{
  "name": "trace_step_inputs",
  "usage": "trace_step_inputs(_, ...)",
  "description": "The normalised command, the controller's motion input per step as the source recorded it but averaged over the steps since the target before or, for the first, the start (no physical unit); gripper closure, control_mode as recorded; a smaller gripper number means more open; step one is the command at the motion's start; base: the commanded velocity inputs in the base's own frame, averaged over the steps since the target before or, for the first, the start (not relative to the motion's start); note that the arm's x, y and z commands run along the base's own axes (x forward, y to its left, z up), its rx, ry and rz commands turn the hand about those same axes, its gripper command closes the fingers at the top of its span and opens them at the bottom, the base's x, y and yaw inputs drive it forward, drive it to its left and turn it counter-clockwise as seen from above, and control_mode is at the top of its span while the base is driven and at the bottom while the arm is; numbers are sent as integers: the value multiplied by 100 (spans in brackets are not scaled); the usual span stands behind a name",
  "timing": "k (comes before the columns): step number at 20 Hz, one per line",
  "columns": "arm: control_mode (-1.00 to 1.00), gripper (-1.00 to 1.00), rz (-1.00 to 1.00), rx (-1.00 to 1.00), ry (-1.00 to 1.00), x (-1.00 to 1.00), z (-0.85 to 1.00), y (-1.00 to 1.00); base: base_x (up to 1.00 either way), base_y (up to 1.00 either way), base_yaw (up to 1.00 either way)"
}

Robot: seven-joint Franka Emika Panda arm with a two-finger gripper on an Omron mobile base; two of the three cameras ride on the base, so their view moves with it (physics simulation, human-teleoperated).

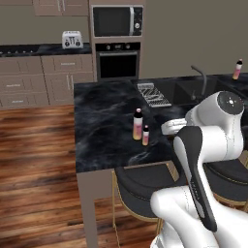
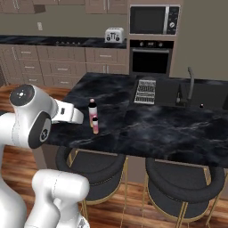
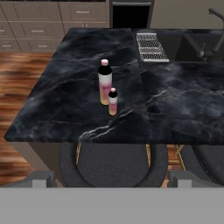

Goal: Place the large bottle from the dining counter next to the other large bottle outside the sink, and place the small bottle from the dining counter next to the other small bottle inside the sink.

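Nothing moved yet: the large bottle (image 3: 104,82) and small bottle (image 3: 113,101) stand side by side on the counter (image 3: 65,105), left of the sink (image 3: 192,46). The hand (image 3: 112,178) hangs apart, empty, probably short of them.

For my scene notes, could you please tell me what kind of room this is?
A home kitchen, rendered: a built-in microwave sits above an oven, a toaster stands on the back worktop, and a black marble-look dining counter holds a sink with a faucet.

A glossy black, grey-veined bench (image 3: 65,105) was seen; both bottles, large (image 3: 104,82) and small (image 3: 113,102), were pink-to-yellow with dark necks.
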Motion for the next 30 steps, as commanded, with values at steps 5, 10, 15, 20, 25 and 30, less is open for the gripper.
trace_step_inputs(5, -100, -100, 0, 0, 3, 0, 0, 6, 0, 0, 0)
trace_step_inputs(10, -100, -100, 2, 0, 2, 0, 0, 1, 0, 0, 0)
trace_step_inputs(15, -100, -100, 5, 0, 2, 0, 0, 0, 0, 0, 0)
trace_step_inputs(20, -100, -100, 5, 0, 0, 0, 0, -3, 0, 0, 0)
trace_step_inputs(25, -100, -100, 8, 0, -2, 0, 5, -1, 0, 0, 0)
trace_step_inputs(30, -100, -100, 11, 0, -9, 0, 19, -7, 0, 0, 0)
